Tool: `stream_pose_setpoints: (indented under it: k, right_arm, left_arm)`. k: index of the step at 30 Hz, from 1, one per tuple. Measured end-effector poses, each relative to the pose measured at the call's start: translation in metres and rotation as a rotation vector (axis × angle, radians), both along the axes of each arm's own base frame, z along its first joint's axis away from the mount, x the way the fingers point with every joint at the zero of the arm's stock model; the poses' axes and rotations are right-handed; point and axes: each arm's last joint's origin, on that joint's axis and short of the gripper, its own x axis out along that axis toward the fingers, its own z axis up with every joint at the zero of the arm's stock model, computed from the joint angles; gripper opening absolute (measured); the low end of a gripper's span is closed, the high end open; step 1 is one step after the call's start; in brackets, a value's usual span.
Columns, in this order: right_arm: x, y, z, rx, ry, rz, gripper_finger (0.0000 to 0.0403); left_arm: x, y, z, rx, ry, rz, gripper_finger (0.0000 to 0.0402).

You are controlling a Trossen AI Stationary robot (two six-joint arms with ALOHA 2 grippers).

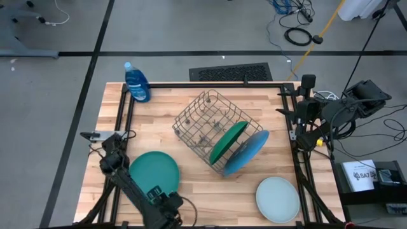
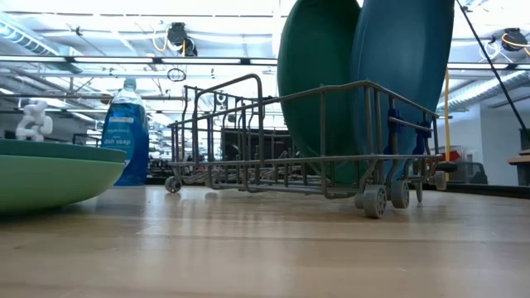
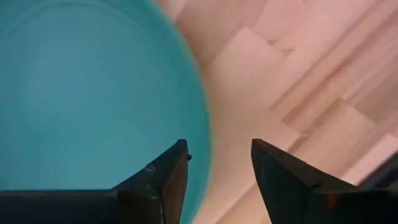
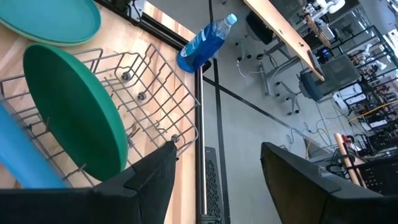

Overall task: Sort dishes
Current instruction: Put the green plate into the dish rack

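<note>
Left gripper [image 3: 214, 180] hangs over the near-left part of the table [image 1: 191, 184], at the rim of the teal plate [image 1: 154, 170]. Its fingers are spread with nothing between them: in the left wrist view one finger sits over the plate's edge, the other over bare wood. I judge this the posture of a reach to grasp, the plate lying flat and resting on its own.

That teal plate lies on top of a light green plate [image 2: 50, 178], whose rim shows beneath it in the low view; the two read as a stack, like grouped with like.

Right gripper [image 4: 217, 180] waits at the table's far-right edge, fingers parted and empty, looking across the wire rack [image 1: 210, 130].

In the rack, a dark green plate [image 1: 227, 141] and a blue plate [image 1: 247, 152] stand on edge side by side, leaning toward the right. The wires hold them upright, which is the reason for slotting them there. The rack's other slots are free.

A pale mint plate [image 1: 278, 199] lies flat and alone near the front right, well apart from the rack. I judge it not yet sorted.

A blue bottle [image 1: 137, 83] stands at the far-left corner, clear of the work.
</note>
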Motion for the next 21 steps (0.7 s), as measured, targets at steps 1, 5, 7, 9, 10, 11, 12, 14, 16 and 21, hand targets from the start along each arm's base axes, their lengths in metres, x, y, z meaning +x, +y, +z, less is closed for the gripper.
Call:
stream_pose_setpoints:
  k: [1,5,7,9,10,11,12,14,16,21]
  right_arm:
    - [0.000,0.000,0.000,0.000,0.000,0.000,0.0226]
    - [0.000,0.000,0.000,0.000,0.000,0.001,0.0226]
    - [0.000,0.000,0.000,-0.001,0.000,0.001,0.0226]
    - [0.000,0.000,0.000,-0.004,0.002,0.002,0.0226]
    - [0.000,0.000,0.000,-0.006,0.002,0.003,0.0226]
    - [0.000,0.000,0.000,-0.006,0.002,0.003,0.0226]
    - [0.000,0.000,0.000,-0.007,0.002,0.004,0.0226]
    - [0.000,0.000,0.000,-0.007,0.001,0.005,0.0226]
    - [0.000,0.000,0.001,-0.006,-0.003,0.005,0.0226]
    - [0.001,0.000,0.001,-0.014,-0.003,0.011,0.0226]
  left_arm:
    - [-0.005,-0.003,0.000,0.032,-0.025,0.002,0.0175]
    - [-0.024,-0.016,0.007,0.137,-0.208,0.007,0.0173]
    - [-0.034,-0.022,0.013,0.141,-0.272,0.026,0.0173]
    - [-0.042,-0.028,0.015,0.122,-0.294,0.035,0.0173]
    - [-0.045,-0.031,0.015,0.110,-0.299,0.036,0.0173]
    - [-0.047,-0.034,0.014,0.098,-0.307,0.039,0.0173]
    - [-0.049,-0.037,0.014,0.093,-0.323,0.039,0.0173]
    - [-0.053,-0.041,0.013,0.104,-0.404,0.036,0.0173]
    - [-0.054,-0.042,0.011,0.117,-0.469,0.055,0.0173]
    - [-0.057,-0.038,0.000,0.125,-0.389,0.075,0.0173]
